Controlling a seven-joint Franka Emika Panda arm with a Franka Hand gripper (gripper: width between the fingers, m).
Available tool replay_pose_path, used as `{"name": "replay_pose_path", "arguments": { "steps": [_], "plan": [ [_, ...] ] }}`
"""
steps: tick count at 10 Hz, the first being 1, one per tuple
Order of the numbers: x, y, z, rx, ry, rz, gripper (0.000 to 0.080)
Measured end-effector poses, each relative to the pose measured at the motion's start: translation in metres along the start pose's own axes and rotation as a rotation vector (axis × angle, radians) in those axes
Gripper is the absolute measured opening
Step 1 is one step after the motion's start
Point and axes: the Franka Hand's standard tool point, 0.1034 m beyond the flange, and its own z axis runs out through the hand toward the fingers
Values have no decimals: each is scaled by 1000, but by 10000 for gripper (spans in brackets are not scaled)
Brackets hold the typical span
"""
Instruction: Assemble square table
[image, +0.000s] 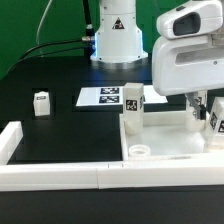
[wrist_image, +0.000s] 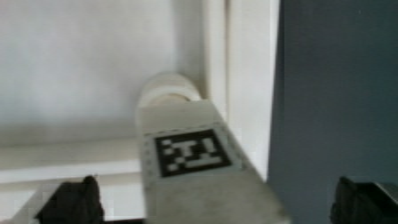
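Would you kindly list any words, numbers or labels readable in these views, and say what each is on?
No readable words, numbers or brands anywhere.
Only black-and-white tag patterns, which are not text: on the marker board, the upright leg and the lone leg.

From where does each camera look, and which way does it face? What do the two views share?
Exterior view: off the arm, facing the robot base across the slab and the marker board; the base and the gripper show.
Wrist view: on the wrist, looking down between the open jaws at a tagged leg; both fingertips show.
Shared: the slab and, probably, that leg.
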Motion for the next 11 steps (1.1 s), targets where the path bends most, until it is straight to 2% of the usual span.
{"name": "replay_pose_path", "arguments": {
  "steps": [1,3,4,5,7,10,11],
  "plan": [
    [-3,7,1,1,-26,-4,649],
    [4,12,0,-1,13,7,649],
    [5,11,-1,-1,19,23,531],
    [4,11,0,-1,16,36,531],
    [4,11,0,-1,15,82,282],
    [4,11,1,2,17,309,282],
    [4,11,1,2,37,465,282]
  ]
}}
